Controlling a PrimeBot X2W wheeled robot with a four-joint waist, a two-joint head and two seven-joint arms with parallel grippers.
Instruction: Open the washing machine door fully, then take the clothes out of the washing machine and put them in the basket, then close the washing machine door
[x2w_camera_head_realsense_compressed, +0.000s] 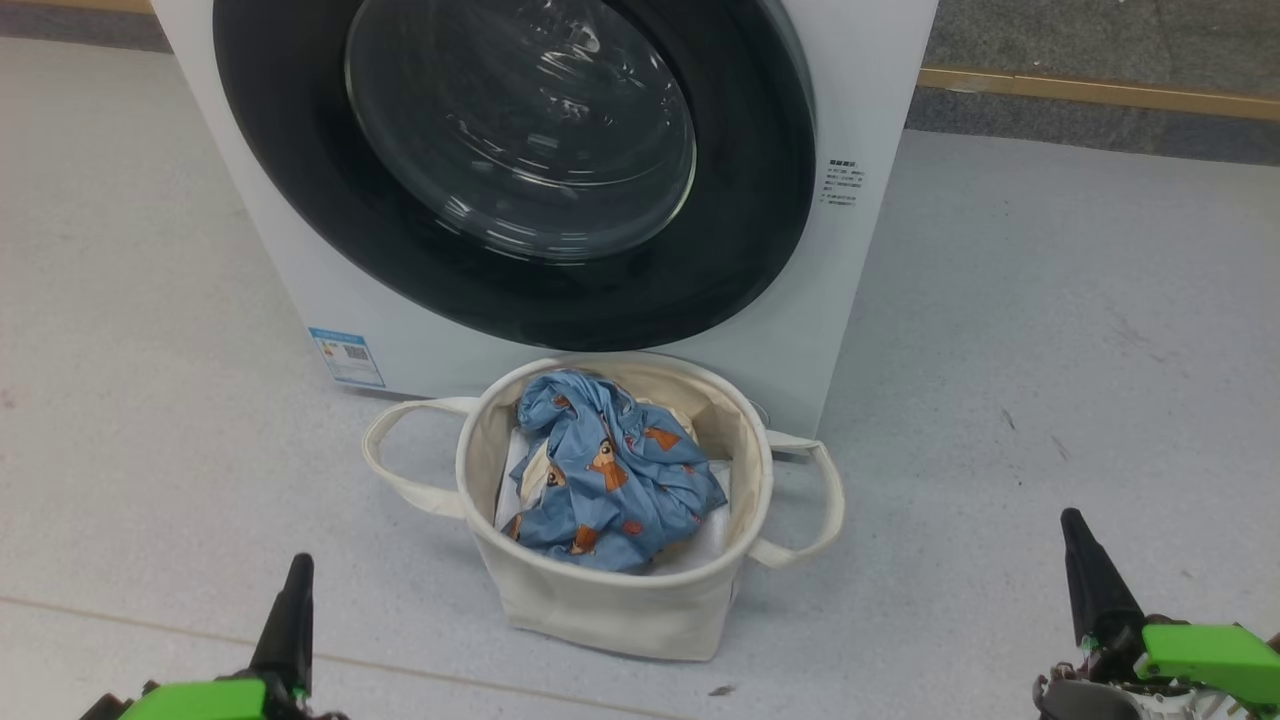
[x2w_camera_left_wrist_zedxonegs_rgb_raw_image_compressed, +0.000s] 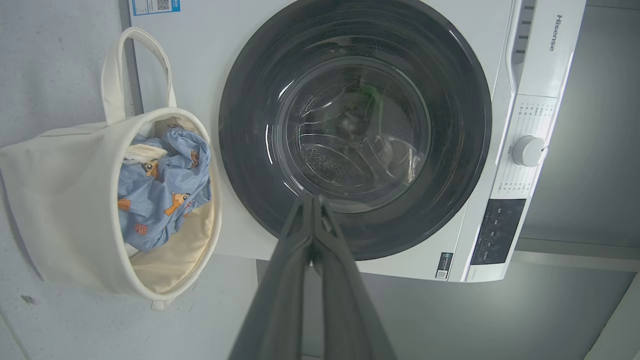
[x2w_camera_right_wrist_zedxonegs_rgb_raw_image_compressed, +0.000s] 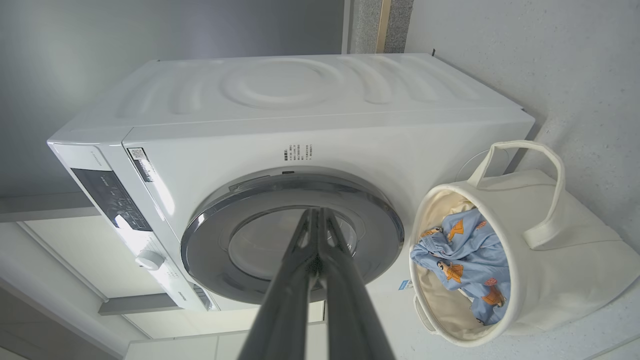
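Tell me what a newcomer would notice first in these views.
The glossy black washing machine door dominates the top of the head view, shut against the white washing machine. Just below it on the floor stands the cream basket with crumpled blue animal-print clothes inside. The left gripper and right gripper sit shut and empty at the bottom corners.

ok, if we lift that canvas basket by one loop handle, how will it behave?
Probably sags: the basket is soft canvas with a wrinkled wall. Likely light, holding a few crumpled clothes, so a push should slide it. Lifted by one handle it would probably tilt.
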